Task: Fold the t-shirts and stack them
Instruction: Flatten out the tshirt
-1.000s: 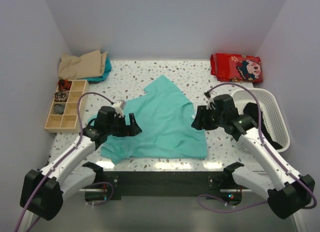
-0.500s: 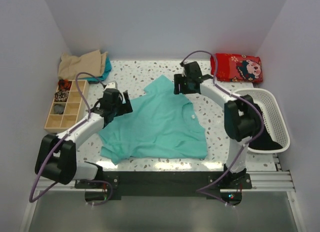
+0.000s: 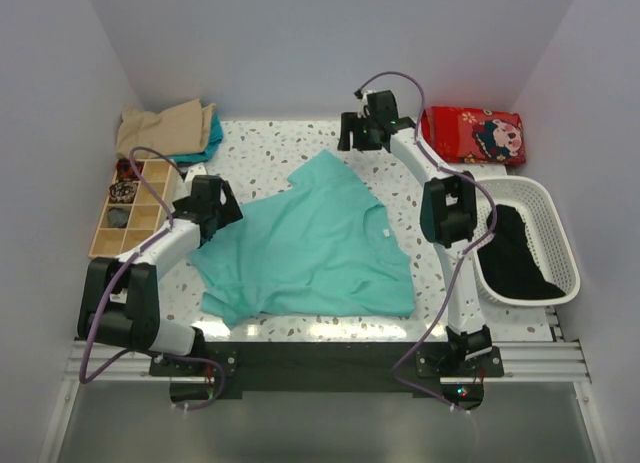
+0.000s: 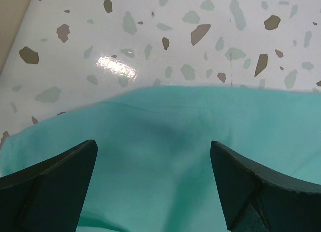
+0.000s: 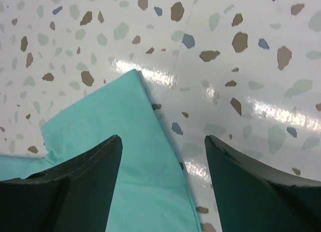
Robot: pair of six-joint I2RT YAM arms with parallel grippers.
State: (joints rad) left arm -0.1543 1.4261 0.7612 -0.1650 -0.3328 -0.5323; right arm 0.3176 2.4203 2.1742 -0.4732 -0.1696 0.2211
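Top view: a white speckled terrazzo table [image 3: 280, 148] stands inside pale lavender walls [image 3: 330, 53]. The teal-green short-sleeved t-shirt [image 3: 320, 253] lies spread at table centre, its long axis roughly left-right and one pointed corner toward the far wall. A small white tag [image 3: 384, 232] at its right edge is too small to read. The left arm [image 3: 175, 245] reaches its left edge; the right arm [image 3: 410, 158] reaches past its far corner.

Left wrist view: the left fingers [image 4: 50, 187] are spread apart above the teal edge, grasping nothing.

Right wrist view: the right fingers [image 5: 75, 192] are likewise released, over the teal corner.
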